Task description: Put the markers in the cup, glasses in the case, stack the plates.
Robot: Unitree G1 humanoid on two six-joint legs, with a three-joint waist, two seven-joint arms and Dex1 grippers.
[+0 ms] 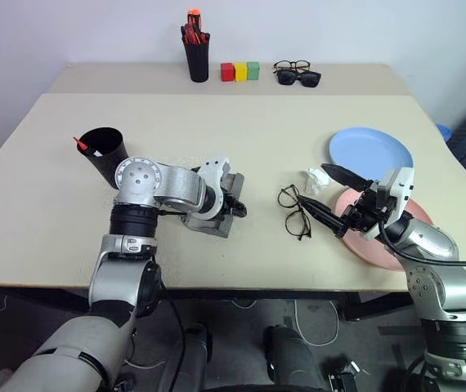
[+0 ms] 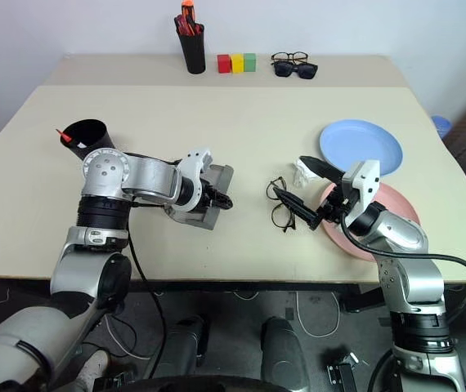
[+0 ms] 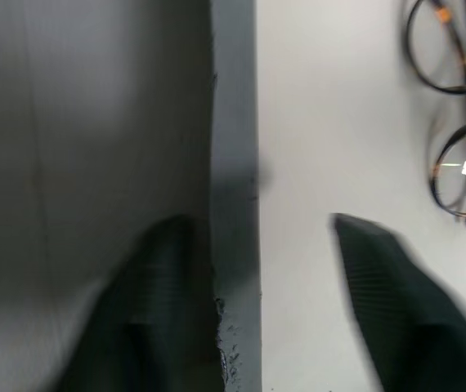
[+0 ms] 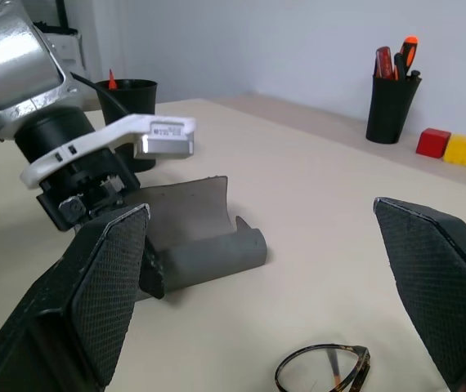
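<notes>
Left gripper (image 2: 219,198) closing over wall of open case (image 4: 204,237); right gripper (image 1: 333,196) spread wide above glasses (image 1: 295,211), nothing held.

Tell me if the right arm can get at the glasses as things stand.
Probably yes. The right gripper hovers open right beside the glasses, which lie apart from the case on bare table, nothing between them.
</notes>
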